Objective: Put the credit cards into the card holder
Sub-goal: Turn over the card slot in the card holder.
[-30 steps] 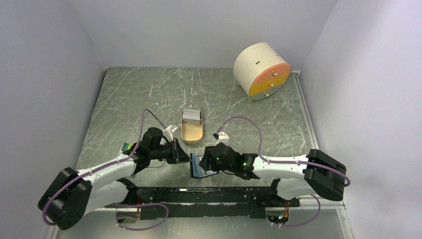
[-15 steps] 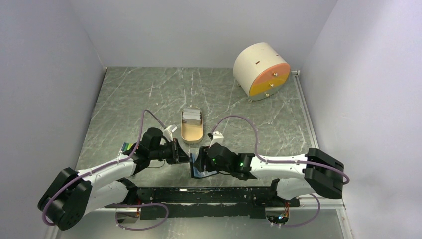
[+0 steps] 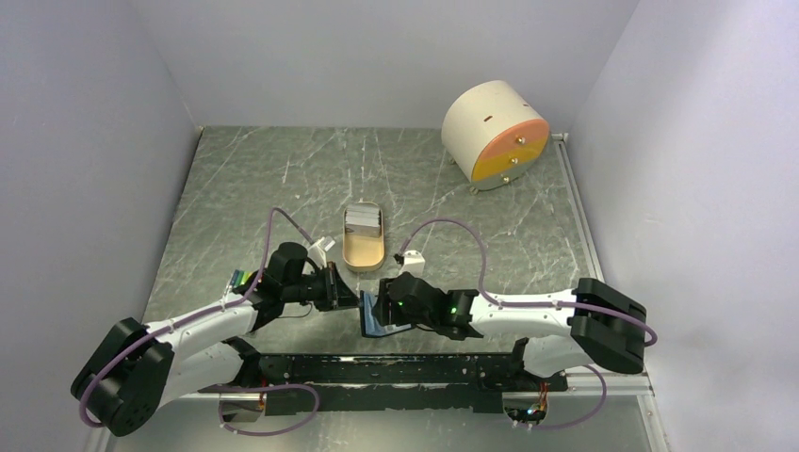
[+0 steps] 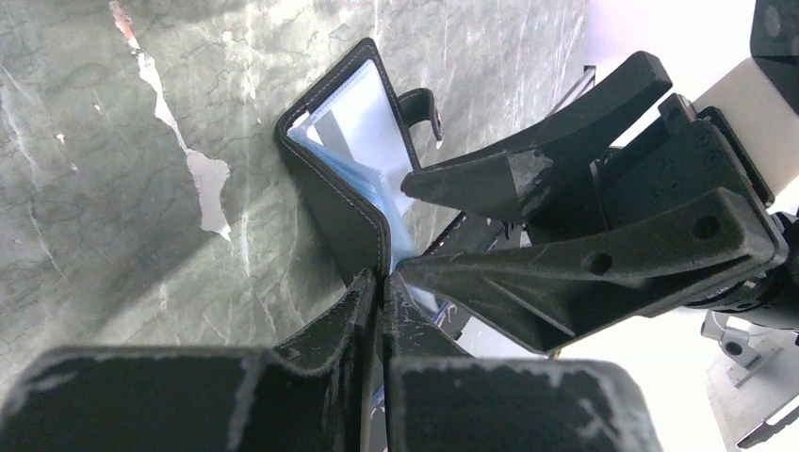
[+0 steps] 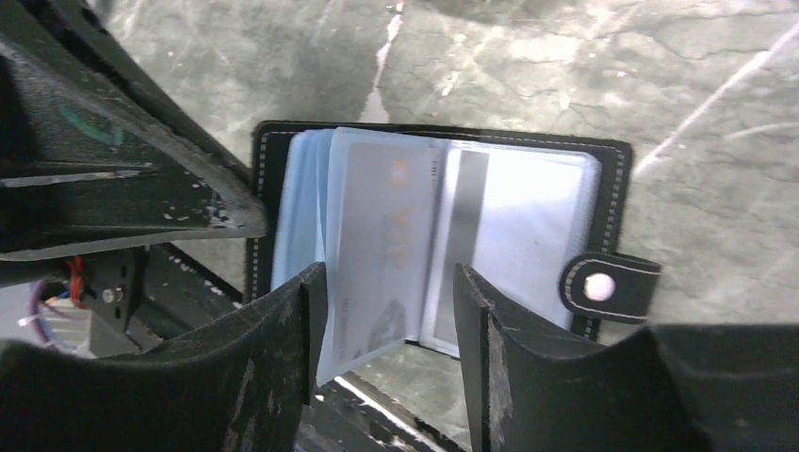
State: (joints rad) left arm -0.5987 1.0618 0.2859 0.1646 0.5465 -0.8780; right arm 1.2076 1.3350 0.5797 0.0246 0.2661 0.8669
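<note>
The black card holder (image 5: 269, 169) lies open near the table's front edge, with glossy blue-grey pockets; it also shows in the top view (image 3: 371, 323) and the left wrist view (image 4: 330, 202). A grey credit card (image 5: 382, 240) sits in a middle pocket, its lower end between my right gripper's (image 5: 384, 325) open jaws. My left gripper (image 4: 381, 287) is shut on the holder's left cover edge. More silvery cards (image 3: 363, 220) lie stacked in the tan oval tray (image 3: 363, 252). The snap tab (image 5: 610, 285) sticks out at the right.
A round beige drum with an orange face (image 3: 495, 132) stands at the back right. A small multicoloured strip shows at the left arm. A black rail (image 3: 396, 367) runs along the front edge. White walls close in on three sides.
My right gripper has shifted slightly left, closer over the open card holder. The left gripper has kept its hold and place.
</note>
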